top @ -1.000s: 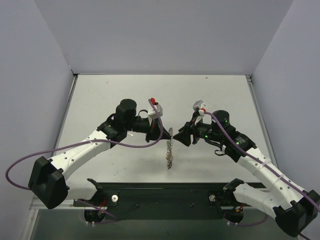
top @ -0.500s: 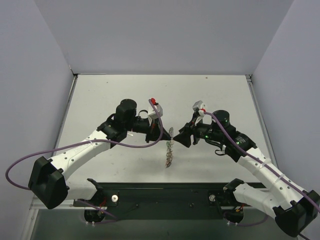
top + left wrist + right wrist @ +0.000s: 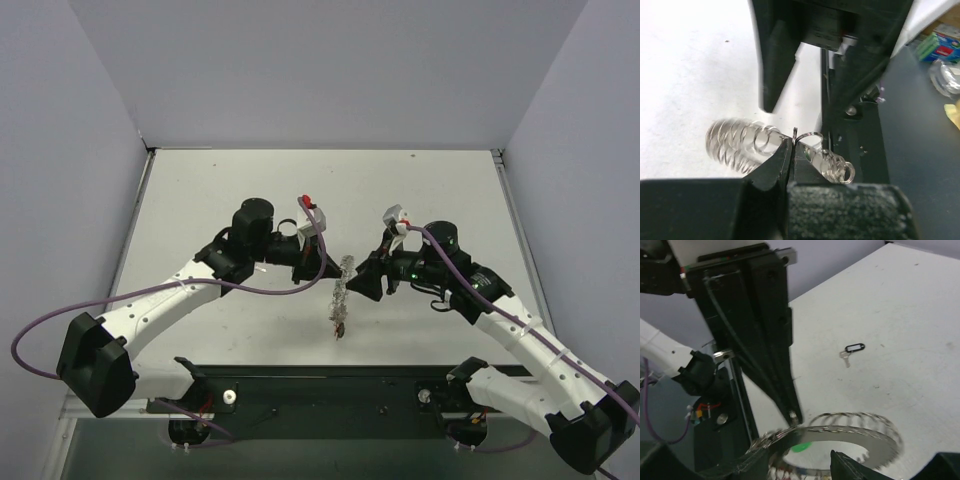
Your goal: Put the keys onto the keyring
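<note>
Hanging in the air between the two arms, the keyring (image 3: 343, 284) is above the near middle of the white table (image 3: 230, 190), tilted so that its lower end points toward the arm bases. At that lower end a small dark cluster, apparently some of the keys (image 3: 340, 326), dangles well above the table. Their colours are too small to read from above.

The left claw (image 3: 324, 272) is closed on the keyring. In the left wrist view its fingertips (image 3: 774, 167) meet tightly over a thin wire loop of the ring, with the broad coiled band showing on both sides of the pinch. The right wrist view shows the same grip from the other side, the long black fingers coming down to a point on the ring's rim.

The right claw (image 3: 358, 283) faces the left one from across the ring, and its jaws stand apart. From the left wrist camera its two black fingers are clearly separated, one ending just above the coil and the other reaching past it. Whether either finger touches the ring cannot be told.

A green key head (image 3: 800, 446) shows beneath the ring's band near the right claw. One black key (image 3: 852, 348) lies alone on the table, well apart from the ring.
</note>
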Robot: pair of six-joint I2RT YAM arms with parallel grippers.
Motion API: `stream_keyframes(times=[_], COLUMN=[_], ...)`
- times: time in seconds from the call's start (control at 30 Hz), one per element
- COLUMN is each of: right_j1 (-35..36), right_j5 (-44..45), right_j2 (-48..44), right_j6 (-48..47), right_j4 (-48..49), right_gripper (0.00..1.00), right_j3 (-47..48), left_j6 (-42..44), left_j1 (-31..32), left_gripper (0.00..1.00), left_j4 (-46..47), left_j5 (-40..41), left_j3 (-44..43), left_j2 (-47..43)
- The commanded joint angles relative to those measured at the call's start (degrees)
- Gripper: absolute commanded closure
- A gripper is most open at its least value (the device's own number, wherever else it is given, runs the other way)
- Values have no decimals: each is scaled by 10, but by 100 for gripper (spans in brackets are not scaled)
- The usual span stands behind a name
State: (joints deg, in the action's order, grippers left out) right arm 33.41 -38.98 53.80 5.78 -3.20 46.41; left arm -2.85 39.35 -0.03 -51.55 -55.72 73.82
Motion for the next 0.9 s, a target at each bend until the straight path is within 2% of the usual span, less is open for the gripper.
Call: stream_keyframes(times=[0.0, 0.27, 0.5, 0.87], right_j1=[15, 17, 3, -13], right_j5=[-107, -100, -37, -47], right_j2=[-8, -5, -27, -24], right_j6=[4, -1, 2, 12], right_j4=[8, 8, 13, 49], right_gripper=[48, 48, 54, 54], right_j3=[27, 26, 20, 30], left_j6=[1, -3, 5, 3], left_j1=[-6, -5, -6, -4], left_gripper=[100, 100, 100, 100], left_j4=[52, 57, 51, 60], left_j5=[71, 58, 56, -31], left_j3=[-18, -22, -18, -21], left_j2=[-6, 4, -4, 2])
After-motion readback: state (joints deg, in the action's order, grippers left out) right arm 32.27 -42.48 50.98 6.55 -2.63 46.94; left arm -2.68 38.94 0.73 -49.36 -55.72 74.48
